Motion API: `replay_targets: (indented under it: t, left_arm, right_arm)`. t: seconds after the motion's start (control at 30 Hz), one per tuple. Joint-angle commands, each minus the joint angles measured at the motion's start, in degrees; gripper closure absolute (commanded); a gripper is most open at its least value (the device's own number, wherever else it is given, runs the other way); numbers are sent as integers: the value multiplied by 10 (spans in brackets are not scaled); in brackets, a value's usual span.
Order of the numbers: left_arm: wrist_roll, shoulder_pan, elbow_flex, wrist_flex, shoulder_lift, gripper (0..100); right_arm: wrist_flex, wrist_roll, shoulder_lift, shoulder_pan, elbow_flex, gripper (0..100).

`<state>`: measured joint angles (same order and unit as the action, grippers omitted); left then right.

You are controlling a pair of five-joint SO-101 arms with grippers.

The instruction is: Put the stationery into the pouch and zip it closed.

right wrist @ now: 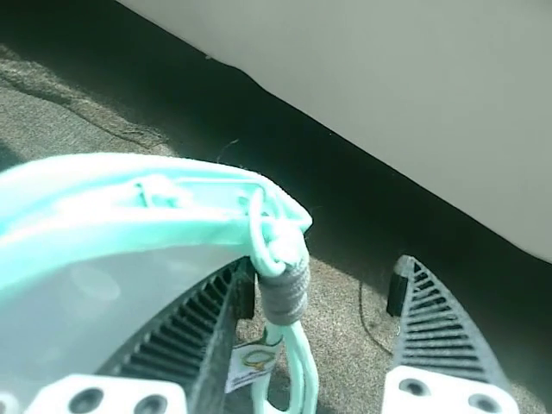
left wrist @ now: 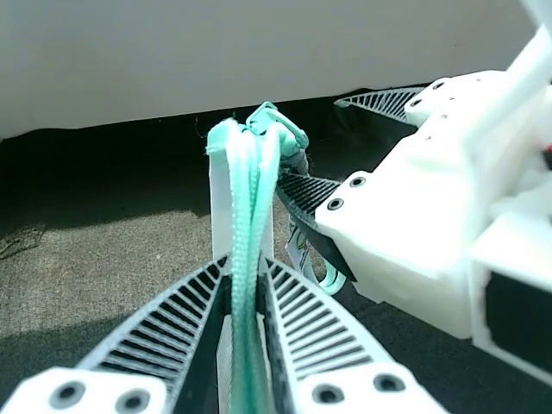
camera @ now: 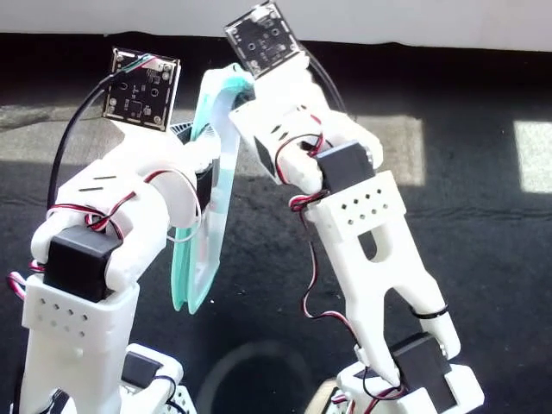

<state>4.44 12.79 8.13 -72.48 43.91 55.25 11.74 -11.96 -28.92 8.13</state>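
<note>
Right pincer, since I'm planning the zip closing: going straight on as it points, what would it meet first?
Probably the zipper pull of the pouch, hanging between the right pincer's open fingers; depth is unclear.

The pouch [camera: 222, 164] is clear plastic edged in mint-green zipper tape. It is held up off the bench [camera: 483, 259] and hangs on edge, its long side close to vertical. The left gripper [left wrist: 246, 280] has its jaws clamped on the green edge. At the upper corner is the grey-wrapped zipper pull [right wrist: 283, 289], with a mint cord loop [right wrist: 300, 371] and a small paper tag [right wrist: 250, 362] dangling from it.
</note>
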Motion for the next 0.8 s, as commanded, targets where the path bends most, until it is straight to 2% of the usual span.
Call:
replay_targets:
  t: [0.0,0.23,0.4,0.63,0.77]
  left_arm:
    - [-28,13,-29,-3,15,990]
    - [-32,27,-30,-3,15,990]
    - [-42,42,-62,-21,15,990]
    - [-61,44,-78,-36,15,990]
    - [-61,44,-78,-36,11,990]
  right_arm:
    - [-13,8,-18,12,4,747]
    - [-12,11,-17,9,3,749]
    - [-12,133,14,8,-14,751]
    - [-10,144,23,7,-13,752]
    - [-11,171,22,7,-11,821]
